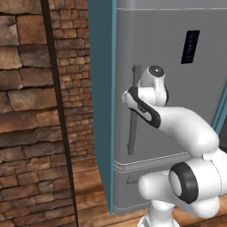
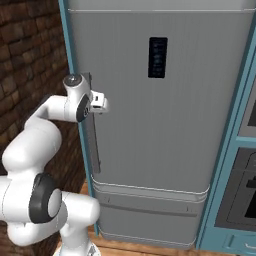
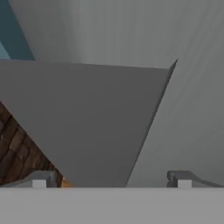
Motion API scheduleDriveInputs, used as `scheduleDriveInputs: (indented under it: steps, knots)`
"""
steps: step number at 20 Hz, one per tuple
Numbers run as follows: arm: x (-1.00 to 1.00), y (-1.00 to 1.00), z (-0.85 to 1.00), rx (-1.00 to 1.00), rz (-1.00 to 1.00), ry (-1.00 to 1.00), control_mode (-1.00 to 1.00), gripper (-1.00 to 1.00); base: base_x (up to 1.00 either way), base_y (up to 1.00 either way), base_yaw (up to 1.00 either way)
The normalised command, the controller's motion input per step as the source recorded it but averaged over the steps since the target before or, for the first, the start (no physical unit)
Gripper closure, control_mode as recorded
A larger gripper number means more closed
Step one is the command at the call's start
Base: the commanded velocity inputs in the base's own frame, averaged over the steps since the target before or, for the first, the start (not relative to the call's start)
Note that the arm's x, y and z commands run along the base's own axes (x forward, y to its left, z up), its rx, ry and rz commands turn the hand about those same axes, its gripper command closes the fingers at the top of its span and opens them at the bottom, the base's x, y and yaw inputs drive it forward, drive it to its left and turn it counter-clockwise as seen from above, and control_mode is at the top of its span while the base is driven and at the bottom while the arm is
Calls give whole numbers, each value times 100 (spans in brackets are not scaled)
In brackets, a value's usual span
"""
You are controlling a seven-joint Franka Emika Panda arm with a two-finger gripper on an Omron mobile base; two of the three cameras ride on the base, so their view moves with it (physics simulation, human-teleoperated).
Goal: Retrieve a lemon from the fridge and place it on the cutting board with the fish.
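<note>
Fridge (image 2: 165, 125) door is shut, so the lemon cannot be seen; you can only presume it sits somewhere behind that door, beyond the pincer. To the pincer's left in the base views is the brick wall (image 1: 26, 111) and the teal side trim (image 1: 101, 111) of the fridge. The pincer (image 3: 111, 177) is at the long vertical handle (image 1: 131, 133), near its upper end; in the hand view its two fingertips (image 3: 37, 180) stand spread wide, with the grey bar of the handle lying between them and running away ahead. I cannot tell whether either tip is touching the bar yet. To the right of the pincer is the broad grey door face with a small dark display panel (image 2: 158, 57), and further right a dark oven front (image 2: 245, 195) set in teal cabinetry. Handling judgement: the handle is rigid and smooth, and the door is likely heavy with a seal that resists at first, so you should take it squarely across the bar, well seated between the tips, and pull along the door's swing rather than straight back, or the tips may slide off. The lemon itself, once reached, should be light, firm and round, prone to rolling; take it across its middle with a moderate squeeze.
</note>
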Motion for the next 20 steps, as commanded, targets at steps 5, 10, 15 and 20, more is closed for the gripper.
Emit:
scheduleDriveInputs:
  steps: [5, 10, 15, 20]
  knots:
    - [23, 3, -2, 0, 0, -10, -100, -100, 0, 0, 0]
    - [22, 0, -9, 0, 0, -16, -100, -100, 0, 0, 0]
    - [27, 0, -23, 1, 0, -18, -100, 100, 0, 0, 0]
    - [28, 0, -9, 1, 1, -8, -100, 100, 0, 0, 0]
